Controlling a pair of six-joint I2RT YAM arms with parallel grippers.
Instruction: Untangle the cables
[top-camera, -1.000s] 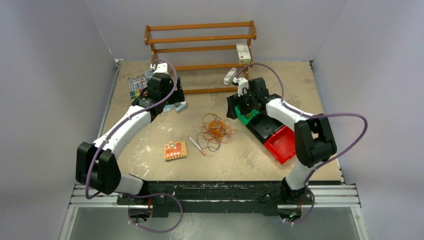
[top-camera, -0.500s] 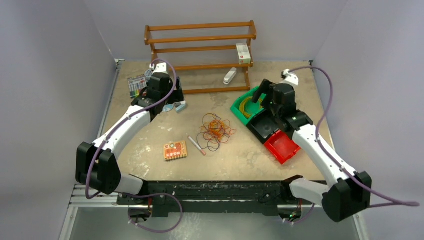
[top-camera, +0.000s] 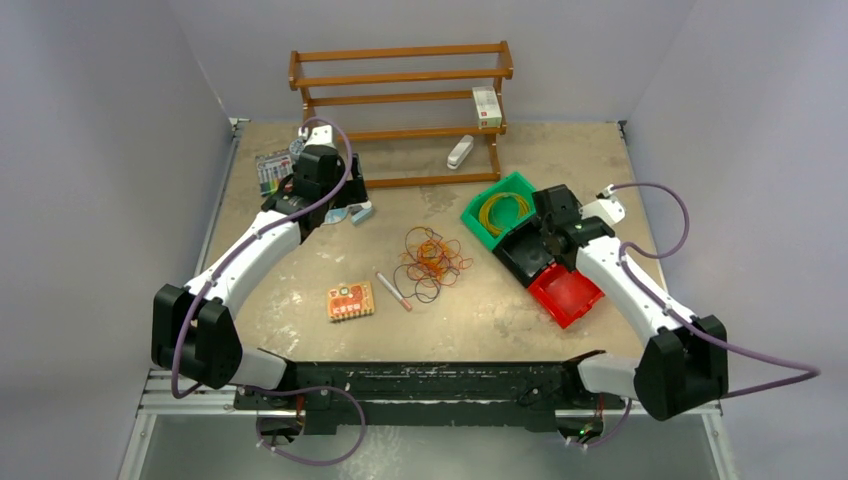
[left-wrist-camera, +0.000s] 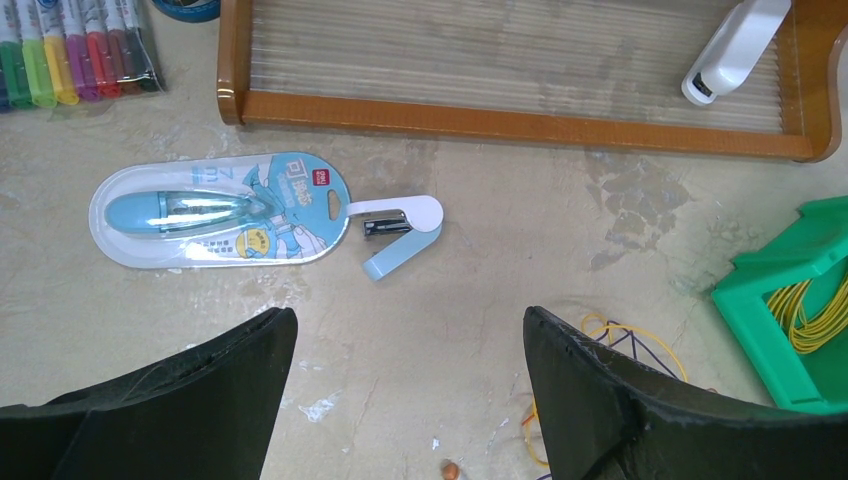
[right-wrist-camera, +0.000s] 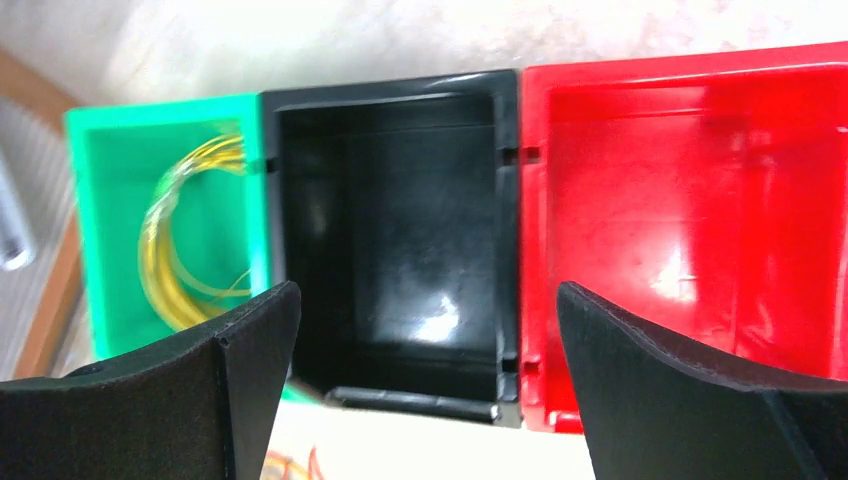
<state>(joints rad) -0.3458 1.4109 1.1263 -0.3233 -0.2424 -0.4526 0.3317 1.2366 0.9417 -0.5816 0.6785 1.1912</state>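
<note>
The orange and dark cables (top-camera: 432, 262) remain tangled mid-table, while the right gripper (right-wrist-camera: 425, 305), jaws apart and empty, has drawn back over the black bin (right-wrist-camera: 390, 200), leaving the yellow cable (right-wrist-camera: 165, 260) in the green bin (right-wrist-camera: 110, 180), so one strand is freed; farther, the left gripper (left-wrist-camera: 405, 335) waits, jaws apart.

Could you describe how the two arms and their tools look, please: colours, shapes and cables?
The left arm and the right arm have white curved links and bulky black joint housings. A thick purple hose loops loosely along each. The left tool and the right tool each have two broad matte black fingers with rounded tips. No markings are visible.
</note>
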